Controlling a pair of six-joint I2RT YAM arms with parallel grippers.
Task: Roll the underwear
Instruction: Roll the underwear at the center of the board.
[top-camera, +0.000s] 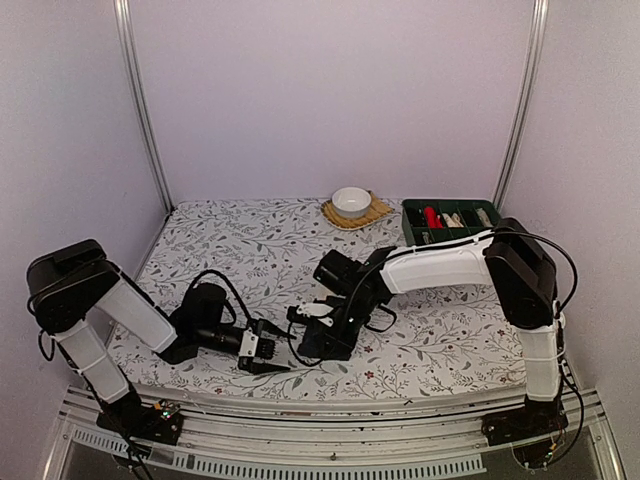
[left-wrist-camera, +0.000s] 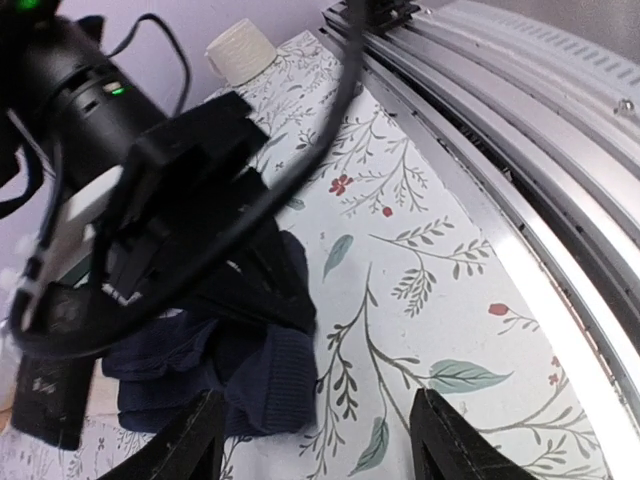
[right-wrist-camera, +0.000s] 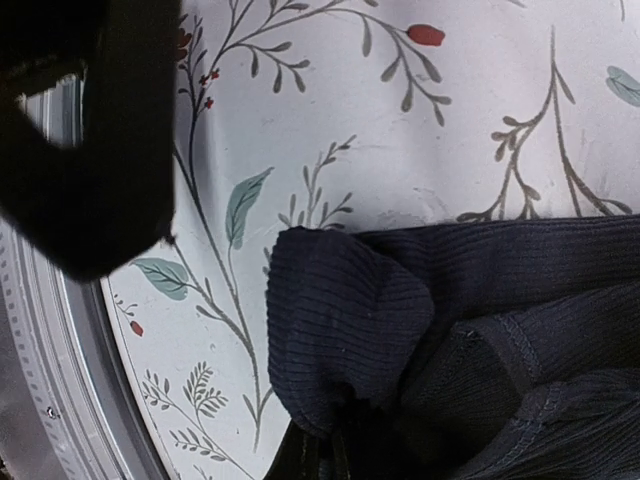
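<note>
Floral tablecloth (top-camera: 440, 330), near its front edge: bunched dark underwear (right-wrist-camera: 340, 330), soft, limp, light, pinched in your closed right gripper (top-camera: 322, 330); left gripper (left-wrist-camera: 320, 450) fingers apart beside it; take the thick folded hem.

The table (top-camera: 230, 240) has a white top printed with grey-green leaves and small red flowers; at its far edge a white bowl (top-camera: 351, 200) sits on a woven mat (top-camera: 380, 211); just right of the bowl lies a green divided tray (top-camera: 408, 228) with small items in its compartments; well nearer than the bowl lies the underwear (right-wrist-camera: 350, 340), a dark, bunched heap; nearer still, metal rails (top-camera: 330, 430) run along the table's edge.
</note>
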